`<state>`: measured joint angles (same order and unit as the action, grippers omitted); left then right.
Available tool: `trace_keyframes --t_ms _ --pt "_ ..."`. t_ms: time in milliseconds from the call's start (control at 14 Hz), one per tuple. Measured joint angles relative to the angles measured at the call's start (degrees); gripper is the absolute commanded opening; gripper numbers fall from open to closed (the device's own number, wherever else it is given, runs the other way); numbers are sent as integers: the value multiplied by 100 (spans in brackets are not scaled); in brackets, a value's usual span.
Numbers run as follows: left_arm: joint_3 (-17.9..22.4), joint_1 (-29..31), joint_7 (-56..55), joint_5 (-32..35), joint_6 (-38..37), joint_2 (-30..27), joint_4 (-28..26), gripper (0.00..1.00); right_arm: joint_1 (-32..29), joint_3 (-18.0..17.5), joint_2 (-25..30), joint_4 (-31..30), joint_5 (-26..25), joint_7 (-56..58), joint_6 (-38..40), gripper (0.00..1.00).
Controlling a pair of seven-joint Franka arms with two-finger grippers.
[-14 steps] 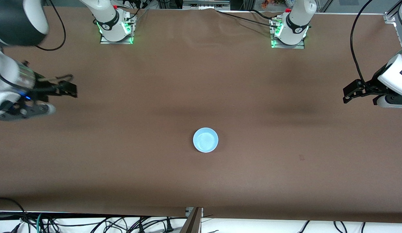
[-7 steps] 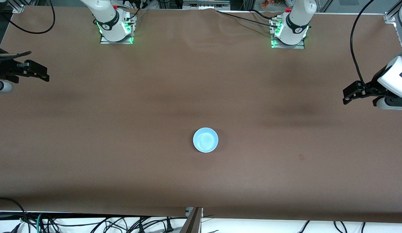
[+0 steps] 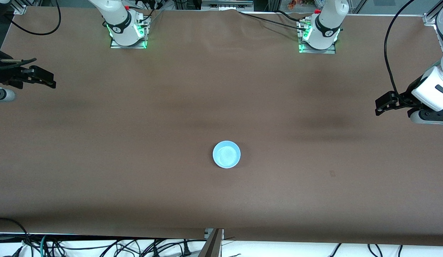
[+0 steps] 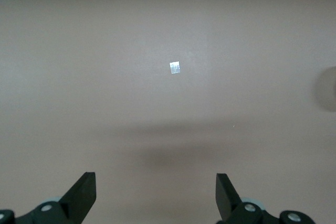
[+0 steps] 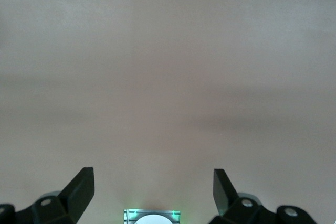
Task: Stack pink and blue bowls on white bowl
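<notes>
A: Where is the blue bowl (image 3: 226, 154), and which way does it face?

B: It stands on the brown table (image 3: 221, 200) about midway between the two arms' ends, nearer the front camera than both arm bases. It sits upright, mouth up, its inside in view. Being round, it has no long axis. Whether other bowls sit under it cannot be told; only blue shows.

A: Where are the grippers?

B: The left gripper (image 3: 380, 106) hangs over the table at the left arm's end, well apart from the bowl. In the left wrist view its fingers (image 4: 81, 192) stand wide apart with nothing between them, over bare cloth that carries a small pale square mark (image 4: 175, 67). The right gripper (image 3: 46, 79) hangs over the right arm's end, also well apart from the bowl. Its fingers (image 5: 80, 188) are likewise spread and empty; a green-lit base (image 5: 152, 216) shows between them.
</notes>
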<state>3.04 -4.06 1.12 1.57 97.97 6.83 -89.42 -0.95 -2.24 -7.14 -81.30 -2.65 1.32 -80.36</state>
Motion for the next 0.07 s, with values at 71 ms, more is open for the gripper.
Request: trace_keyframes --t_ms 71 --pt "-3 -1 0 0 -1 12 1 100 0 0 0 -1 0 -20 0 100"
